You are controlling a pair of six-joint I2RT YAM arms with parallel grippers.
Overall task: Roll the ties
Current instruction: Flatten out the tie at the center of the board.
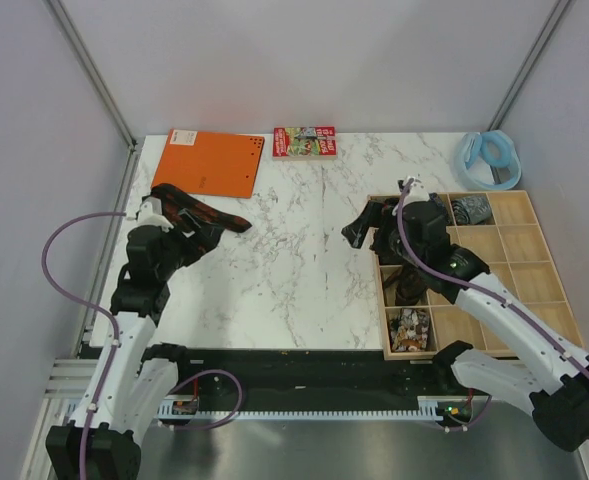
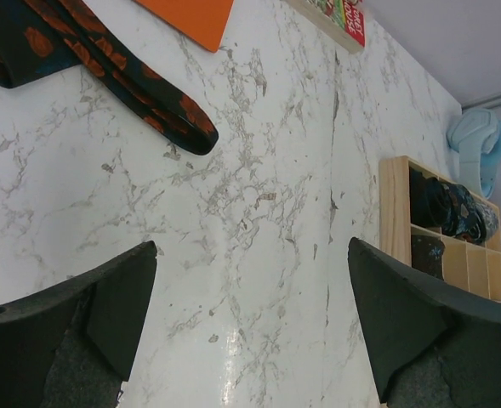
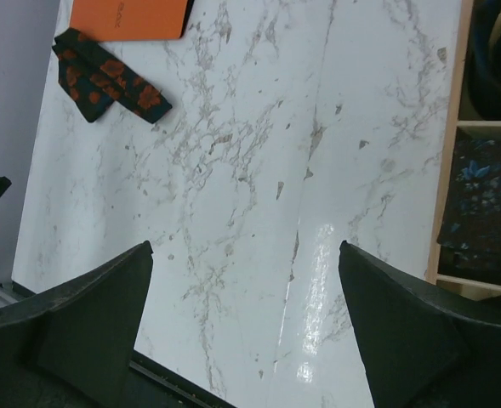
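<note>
A black tie with orange-red flowers (image 1: 202, 213) lies folded on the marble table at the left, just in front of the orange notebook; it also shows as a tie (image 2: 114, 72) in the left wrist view and a tie (image 3: 105, 76) in the right wrist view. My left gripper (image 1: 199, 238) hovers just short of it, open and empty (image 2: 252, 246). My right gripper (image 1: 367, 228) hangs open over bare marble (image 3: 246, 246) by the wooden tray's left edge. Coiled ties sit in the tray: a grey one (image 1: 471, 210), a dark one (image 1: 406, 285), a patterned one (image 1: 410, 328).
A wooden tray (image 1: 539, 283) with several compartments fills the right side. An orange notebook (image 1: 214, 163) and a red-green book (image 1: 304, 141) lie at the back edge. A pale blue ring (image 1: 489, 158) sits at the back right. Grey walls close in the table.
</note>
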